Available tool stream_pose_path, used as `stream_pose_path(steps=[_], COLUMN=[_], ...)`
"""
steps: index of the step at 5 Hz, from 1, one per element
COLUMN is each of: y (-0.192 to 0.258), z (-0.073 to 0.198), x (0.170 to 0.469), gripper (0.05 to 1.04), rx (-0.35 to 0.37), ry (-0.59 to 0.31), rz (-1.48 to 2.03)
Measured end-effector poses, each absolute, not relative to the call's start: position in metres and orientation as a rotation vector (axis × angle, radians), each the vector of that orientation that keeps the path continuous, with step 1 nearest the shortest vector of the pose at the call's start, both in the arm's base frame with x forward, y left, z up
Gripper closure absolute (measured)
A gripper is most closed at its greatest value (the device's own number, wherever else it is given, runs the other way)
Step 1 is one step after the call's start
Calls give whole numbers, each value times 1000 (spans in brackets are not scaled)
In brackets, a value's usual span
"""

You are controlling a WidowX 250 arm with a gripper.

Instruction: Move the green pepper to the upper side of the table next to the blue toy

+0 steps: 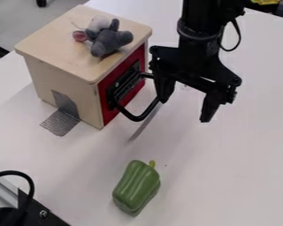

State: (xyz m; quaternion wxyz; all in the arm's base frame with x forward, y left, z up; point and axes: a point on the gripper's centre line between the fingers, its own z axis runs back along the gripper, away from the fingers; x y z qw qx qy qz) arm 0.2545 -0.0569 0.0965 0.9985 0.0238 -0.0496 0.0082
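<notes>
Green and glossy, the pepper [136, 187] is found in the camera view lying on its side on the white table [227, 176], below the middle of the view and slightly left of centre. Its yellowish stem [151, 163] points toward the upper part of the view. The pepper is apart from me, lower in the view than my gripper [184, 111].

My jaws are noted as open, the two fingers spread well apart and pointing down. I hang right of the wooden box [55, 73], the finger nearer to it beside the black handle [135, 118]; whether they touch, I cannot tell.

The box stands upright at the upper left, its red panel [131, 90] carrying that handle. On its pale top lies a plush toy [110, 42], blue-grey and whitish with a pink ear [99, 23]. Grey tape [62, 121] runs from the box's side down onto the table. At the lower left corner, I record a looped black cable [29, 181].
</notes>
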Motion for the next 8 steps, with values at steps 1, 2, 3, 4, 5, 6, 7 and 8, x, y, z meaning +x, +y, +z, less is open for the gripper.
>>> stream_pose_path(steps=[1,2,3,4,5,6,7,8], y=[-57,-59,-62,-58,-49,-42,-43,-51], z=[91,103,113,100,75,52,29,8], x=[252,234,208,185,165,152,148,147], gripper=[85,85,85,85,85,85,85,85], rx=[51,9,-63,-61,-24,29,47,61], ry=[-76,-75,-106,-85,-44,-20,7,46], rz=[16,28,6,-6,-11,-37,-57,-71])
